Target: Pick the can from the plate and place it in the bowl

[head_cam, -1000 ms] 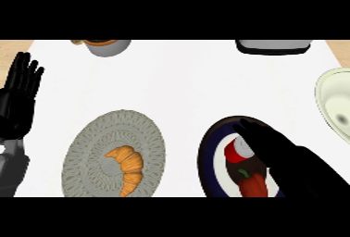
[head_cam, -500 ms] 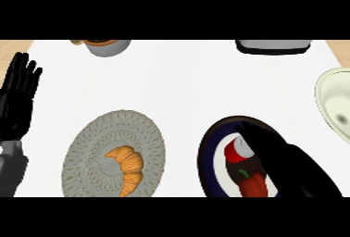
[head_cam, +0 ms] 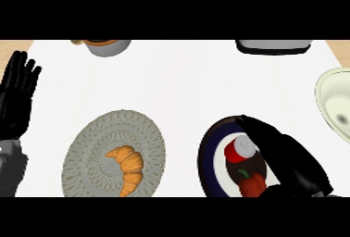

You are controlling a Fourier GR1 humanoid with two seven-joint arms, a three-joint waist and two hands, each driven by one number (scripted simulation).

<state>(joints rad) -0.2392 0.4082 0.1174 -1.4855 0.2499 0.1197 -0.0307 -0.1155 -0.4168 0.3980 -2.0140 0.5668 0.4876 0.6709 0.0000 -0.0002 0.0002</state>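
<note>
While the left hand (head_cam: pixel 17 99) rested open at nine o'clock, the right hand (head_cam: pixel 284 155) reached in beside the can (head_cam: pixel 239 150) on the dark plate (head_cam: pixel 209 155); its grip stayed hidden. The bowl (head_cam: pixel 331 104) sat at three o'clock.

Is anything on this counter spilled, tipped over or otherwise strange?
Nothing stands out. The red can stands upright on the dark blue plate beside a red pepper, and the croissant lies on the grey plate.

I note my right hand (head_cam: pixel 287 157) covering the dark-rimmed plate's (head_cam: pixel 209 157) right half but not the can (head_cam: pixel 239 150). The bowl (head_cam: pixel 331 104) is cut by the right edge.
</note>
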